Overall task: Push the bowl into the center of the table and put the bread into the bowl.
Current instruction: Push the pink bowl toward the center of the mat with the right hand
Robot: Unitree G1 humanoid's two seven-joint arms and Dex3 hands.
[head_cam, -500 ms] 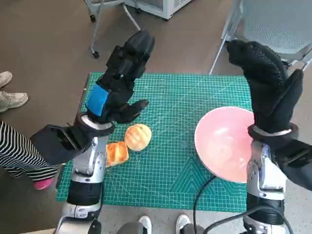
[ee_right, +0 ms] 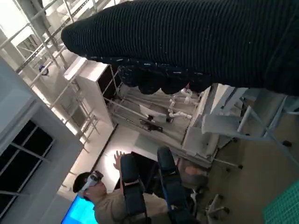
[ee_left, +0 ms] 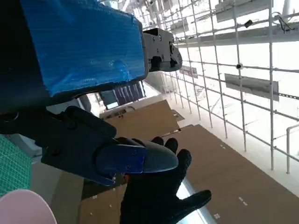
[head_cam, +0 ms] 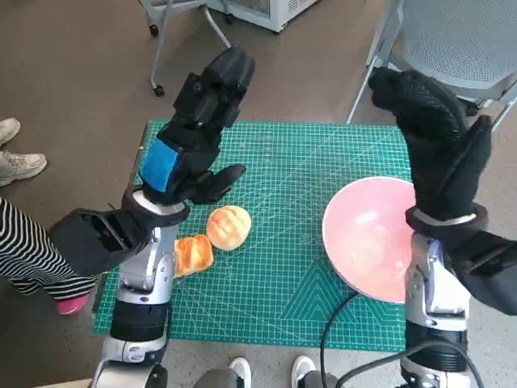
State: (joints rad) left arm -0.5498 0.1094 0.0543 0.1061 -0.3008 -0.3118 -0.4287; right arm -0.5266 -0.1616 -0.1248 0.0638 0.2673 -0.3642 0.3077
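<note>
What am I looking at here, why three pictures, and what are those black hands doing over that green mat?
This is a humanoid robot at a small table, seen by three of its own cameras. The head view looks steeply down. Its left hand, black with blue tape on the back, and its right hand, in a black knitted glove, are both raised above the table and hold nothing. On the green cutting mat lie a round bun and a second piece of bread beside it, with a pink bowl at the mat's right edge, empty. The other two pictures come from cameras behind each hand, so they mostly show the room; the right wrist view also catches a person wearing a headset.
</note>
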